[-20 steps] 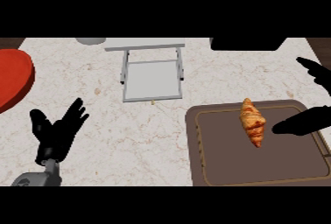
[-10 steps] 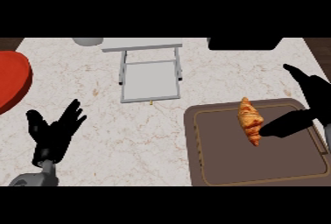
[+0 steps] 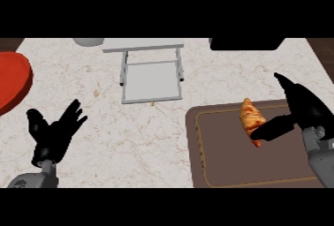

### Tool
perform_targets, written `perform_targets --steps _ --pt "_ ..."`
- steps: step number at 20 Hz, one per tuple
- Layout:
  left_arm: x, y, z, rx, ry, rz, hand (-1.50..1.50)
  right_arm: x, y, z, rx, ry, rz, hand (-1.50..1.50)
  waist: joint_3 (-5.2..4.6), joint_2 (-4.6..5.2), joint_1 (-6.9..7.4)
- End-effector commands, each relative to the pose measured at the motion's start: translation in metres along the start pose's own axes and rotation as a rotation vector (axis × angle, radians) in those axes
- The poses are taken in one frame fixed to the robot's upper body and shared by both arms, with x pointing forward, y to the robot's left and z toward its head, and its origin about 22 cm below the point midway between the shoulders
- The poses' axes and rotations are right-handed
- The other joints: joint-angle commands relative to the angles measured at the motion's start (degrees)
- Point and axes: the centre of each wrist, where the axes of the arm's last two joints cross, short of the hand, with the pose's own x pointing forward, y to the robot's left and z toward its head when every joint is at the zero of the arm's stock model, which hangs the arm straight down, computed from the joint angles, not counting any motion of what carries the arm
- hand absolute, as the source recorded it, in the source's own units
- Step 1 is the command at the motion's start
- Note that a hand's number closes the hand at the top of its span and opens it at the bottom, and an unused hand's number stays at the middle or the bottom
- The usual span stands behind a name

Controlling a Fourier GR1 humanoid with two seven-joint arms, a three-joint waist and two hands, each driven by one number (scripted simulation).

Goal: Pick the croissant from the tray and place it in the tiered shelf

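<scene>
A golden croissant [image 3: 250, 118] lies lengthwise near the top middle of the brown tray [image 3: 222, 163] at the lower right. My right hand [image 3: 302, 108] hovers just right of it, open, its thumb reaching to the croissant's lower end and its fingers pointing up past the tray's far edge. The grey tiered shelf [image 3: 150, 75] stands at the top centre of the marble counter. At the lower left my left hand [image 3: 55, 131] rests open with its fingers up.
A red rounded object [image 3: 13, 79] is cut off by the left edge. A dark block [image 3: 246, 43] sits at the top right, and a small grey object [image 3: 88, 42] at the top left beside the shelf.
My right hand has moved left and down toward the croissant, its thumb now at the croissant's lower end. The left hand has hardly shifted.
</scene>
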Motion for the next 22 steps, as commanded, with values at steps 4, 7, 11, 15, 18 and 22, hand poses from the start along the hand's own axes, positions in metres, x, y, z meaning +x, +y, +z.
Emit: perform_targets --steps 4,7,11,15,18,22 --pt "-0.009 0.000 -0.007 -0.005 0.061 0.007 0.00 -0.009 0.010 -0.025 -0.032 0.150 0.038 -1.50 -0.48 0.55 -0.09" --pt "-0.011 -0.011 -0.003 -0.006 0.071 0.005 0.00 0.000 0.022 -0.021 -0.036 0.143 0.067 -1.50 -0.48 0.45 -0.02" --pt "-0.022 -0.005 0.008 0.007 0.067 -0.005 0.00 -0.005 0.036 -0.028 -0.070 0.114 0.041 -1.50 -0.47 0.39 0.06" --pt "-0.024 -0.007 -0.016 0.002 0.064 -0.002 0.00 -0.006 0.026 -0.042 -0.050 0.095 0.027 -1.50 -0.50 0.53 -0.34" --pt "-0.026 -0.007 -0.002 0.007 0.072 0.011 0.00 -0.004 0.053 -0.035 -0.072 0.086 0.023 -1.50 -0.48 0.44 -0.16" --pt "-0.015 -0.002 0.004 -0.006 0.077 0.013 0.00 -0.022 0.055 -0.053 -0.042 0.067 0.022 -1.50 -0.46 0.43 -0.05"
